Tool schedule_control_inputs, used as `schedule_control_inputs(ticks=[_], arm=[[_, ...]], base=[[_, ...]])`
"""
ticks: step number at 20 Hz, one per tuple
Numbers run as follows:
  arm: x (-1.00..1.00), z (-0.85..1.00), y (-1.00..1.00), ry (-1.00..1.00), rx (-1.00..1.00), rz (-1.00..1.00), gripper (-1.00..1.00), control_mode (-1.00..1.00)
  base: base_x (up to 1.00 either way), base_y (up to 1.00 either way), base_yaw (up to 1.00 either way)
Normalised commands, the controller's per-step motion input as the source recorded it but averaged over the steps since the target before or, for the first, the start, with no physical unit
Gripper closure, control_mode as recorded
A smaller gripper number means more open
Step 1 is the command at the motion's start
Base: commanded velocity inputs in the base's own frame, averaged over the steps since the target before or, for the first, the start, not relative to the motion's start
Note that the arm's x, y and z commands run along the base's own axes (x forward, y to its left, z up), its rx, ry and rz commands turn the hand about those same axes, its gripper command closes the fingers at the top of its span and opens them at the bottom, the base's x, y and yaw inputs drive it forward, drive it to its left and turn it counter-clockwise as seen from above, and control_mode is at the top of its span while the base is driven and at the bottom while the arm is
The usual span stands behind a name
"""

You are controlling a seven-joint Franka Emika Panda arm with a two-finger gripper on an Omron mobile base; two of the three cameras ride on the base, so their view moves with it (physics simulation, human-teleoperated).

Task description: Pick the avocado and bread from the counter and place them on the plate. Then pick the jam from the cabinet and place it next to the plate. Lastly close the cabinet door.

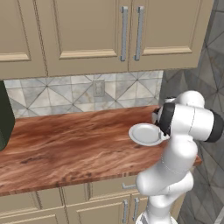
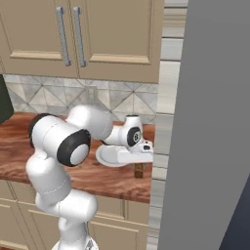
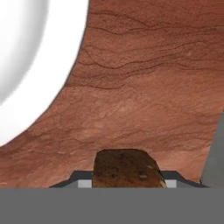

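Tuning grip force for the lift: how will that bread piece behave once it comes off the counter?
The bread looks blocky with a flat-sided, domed outline, so it probably won't roll. It is small beside the plate, so likely light. Its rough, speckled crust suggests decent friction between the shut end effector fingers, though a crumbly surface might give under hard squeezing.
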Motion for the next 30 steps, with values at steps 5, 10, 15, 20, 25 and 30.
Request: schedule_control_inputs(ticks=[5, 10, 15, 20, 25, 30], arm=[[-0.27, 0.71, 0.17, -0.07, 0.0, 0.0, 1.0, -1.0], [-0.03, 0.7, 0.56, -0.03, 0.0, 0.0, 1.0, -1.0], [0.04, 0.34, 0.92, 0.0, 0.0, 0.0, 1.0, -1.0], [0.14, 0.0, 0.58, 0.0, 0.0, 0.0, 1.0, -1.0], [0.4, -0.03, 0.02, 0.01, 0.0, 0.0, 1.0, -1.0], [0.53, -0.24, 0.01, 0.11, 0.0, 0.0, 1.0, -1.0]], base=[[0.0, 0.0, 0.0], [0.0, 0.0, 0.0], [0.0, 0.0, 0.0], [0.0, 0.0, 0.0], [0.0, 0.0, 0.0], [0.0, 0.0, 0.0]])
